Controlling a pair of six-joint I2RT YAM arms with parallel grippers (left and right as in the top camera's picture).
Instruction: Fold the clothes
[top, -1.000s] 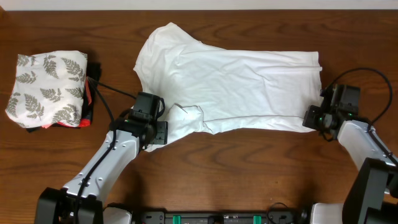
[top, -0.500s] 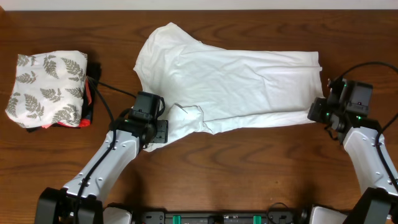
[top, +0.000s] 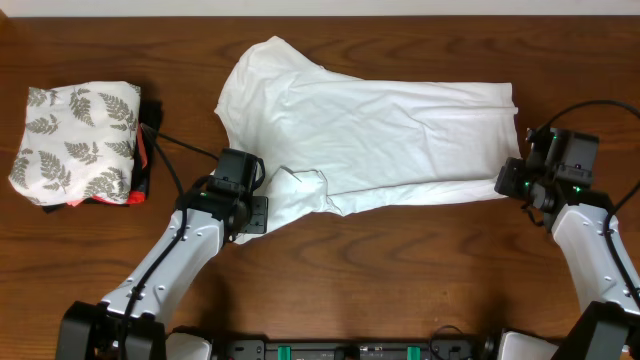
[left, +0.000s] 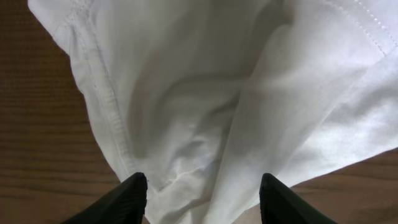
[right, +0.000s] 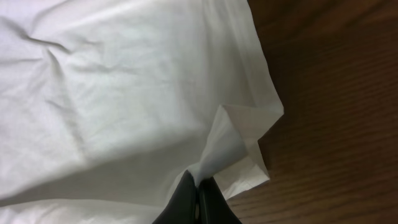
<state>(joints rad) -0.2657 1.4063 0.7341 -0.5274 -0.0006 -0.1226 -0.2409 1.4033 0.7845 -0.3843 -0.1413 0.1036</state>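
Observation:
The clothes, a white T-shirt (top: 370, 130), lie spread across the middle of the wooden table, collar end to the left and hem to the right. My left gripper (top: 256, 214) stands open over the near sleeve (top: 300, 195). In the left wrist view its black fingertips (left: 134, 193) straddle the rumpled sleeve cloth (left: 205, 93) without pinching it. My right gripper (top: 508, 183) is shut on the near corner of the hem. The right wrist view shows that corner (right: 239, 140) pulled up into a peak between the closed jaws of the right gripper (right: 199, 182).
A folded white cloth with grey fern leaves (top: 78, 140) sits at the far left on red and black folded garments (top: 143, 160). A black cable (top: 185, 145) runs from there to the left arm. Bare wood (top: 400, 270) lies in front of the shirt.
My right gripper has moved up with the hem corner, lifting it off the table. The left arm has stayed in place.

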